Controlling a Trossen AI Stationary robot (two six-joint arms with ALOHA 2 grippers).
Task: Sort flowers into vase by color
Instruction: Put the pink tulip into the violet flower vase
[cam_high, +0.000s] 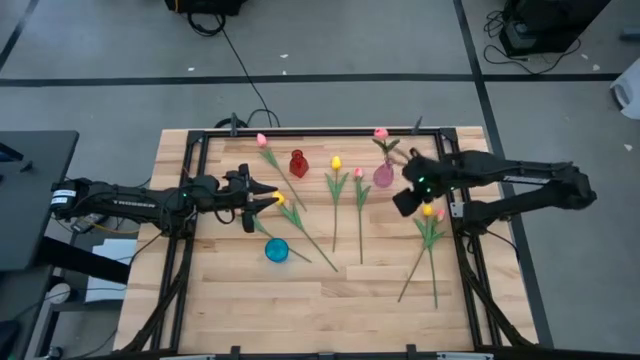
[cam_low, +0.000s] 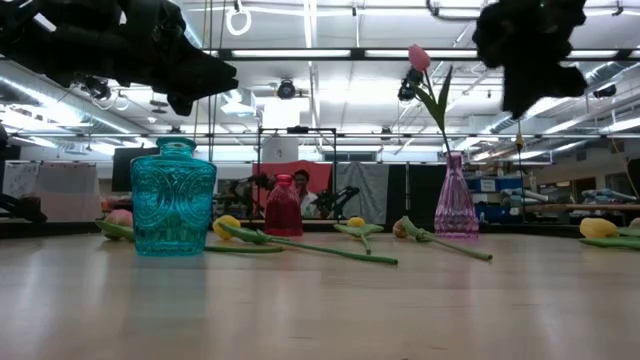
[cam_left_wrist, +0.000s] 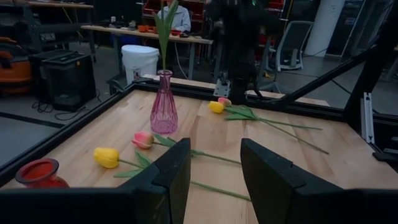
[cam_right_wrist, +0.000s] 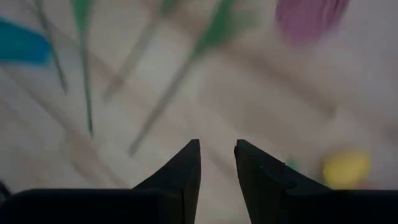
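One stem vased: pink artificial tulip (cam_high: 381, 133) stands in pink glass vase (cam_high: 383, 176).
Right gripper (cam_high: 407, 200): empty, jaws spread, above bare table beside yellow tulip (cam_high: 427, 210).
Left gripper (cam_high: 272, 198): spread, empty.
Next: descend, pinch stem.

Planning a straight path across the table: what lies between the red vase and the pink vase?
In the high view, two tulips lie between the red vase and pink vase: one yellow, one pink, stems trailing toward the front.

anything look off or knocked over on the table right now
Nothing is tipped or spilled. The pink vase, red vase and teal vase all stand upright. Only the pink vase holds a flower, a pink tulip; the other tulips lie loose on the table, unsorted rather than odd.
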